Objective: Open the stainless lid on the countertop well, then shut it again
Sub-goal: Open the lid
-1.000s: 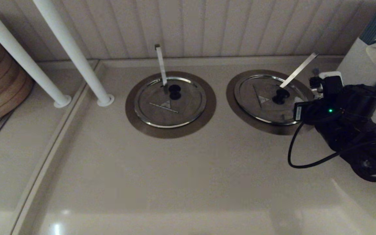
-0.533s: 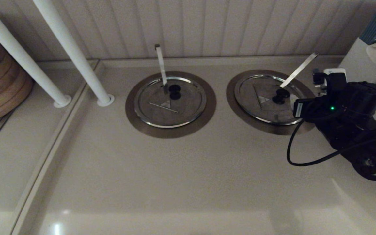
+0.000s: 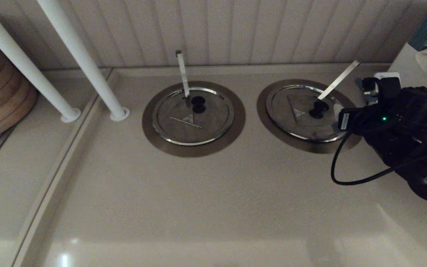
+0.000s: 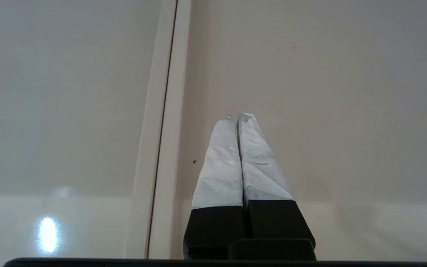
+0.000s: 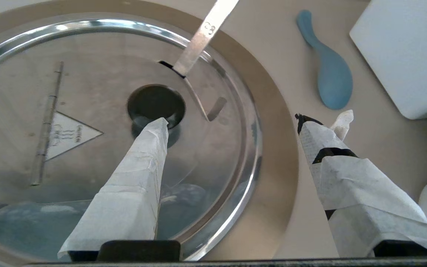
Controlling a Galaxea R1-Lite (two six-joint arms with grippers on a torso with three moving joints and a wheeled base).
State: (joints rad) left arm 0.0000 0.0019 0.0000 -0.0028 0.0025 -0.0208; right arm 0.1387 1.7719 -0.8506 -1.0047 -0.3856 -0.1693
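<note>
Stainless lid (image 5: 98, 122): white triangle warning sign (image 5: 69, 134) with wavy steam lines, small print in it unreadable. Slanted utensil handle (image 5: 204, 35): stamped mark, looks like "C8", not sure. Other lid (image 3: 193, 115): underlined triangle, no legible text.

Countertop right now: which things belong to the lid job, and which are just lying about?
Job:
stainless lid, seated
countertop well collar
right gripper, open, by the knob

Lying about:
second lid
blue spoon
white posts
left gripper, parked

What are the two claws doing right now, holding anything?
Left gripper: shut, holding nothing.
Right gripper: open, empty, beside the stainless lid.
</note>
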